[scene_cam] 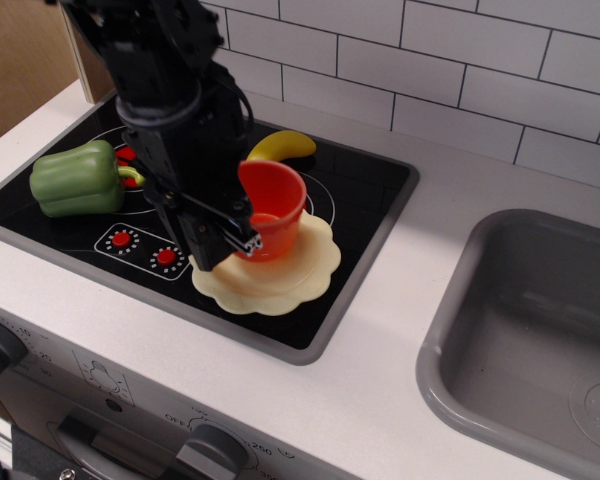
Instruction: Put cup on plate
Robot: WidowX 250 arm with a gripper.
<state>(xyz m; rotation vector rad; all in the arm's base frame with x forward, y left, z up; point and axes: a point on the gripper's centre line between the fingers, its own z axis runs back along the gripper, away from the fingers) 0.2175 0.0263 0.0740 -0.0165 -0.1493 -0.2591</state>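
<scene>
a green pepper (77, 178) lies on the far left of the black hob (365, 195), over the left burner. next to it the dark arm comes down from the top, and its gripper (242, 232) is pinching the cup (272, 209) by its left side, low on the wall where the black fingers (230, 236) meet the red plastic. the cup is tilted, mouth open towards the upper left, its base down over the plate (300, 270); whether it touches the plate or hangs just above i cannot tell. the plate sits at the front of the hob, partly hidden by the arm. behind the cup, a banana (283, 146) pokes out near the back burner. two red knobs (140, 249) show at the front left. far right, well apart, is the grey sink (525, 330) set in the white counter (380, 350).
</scene>
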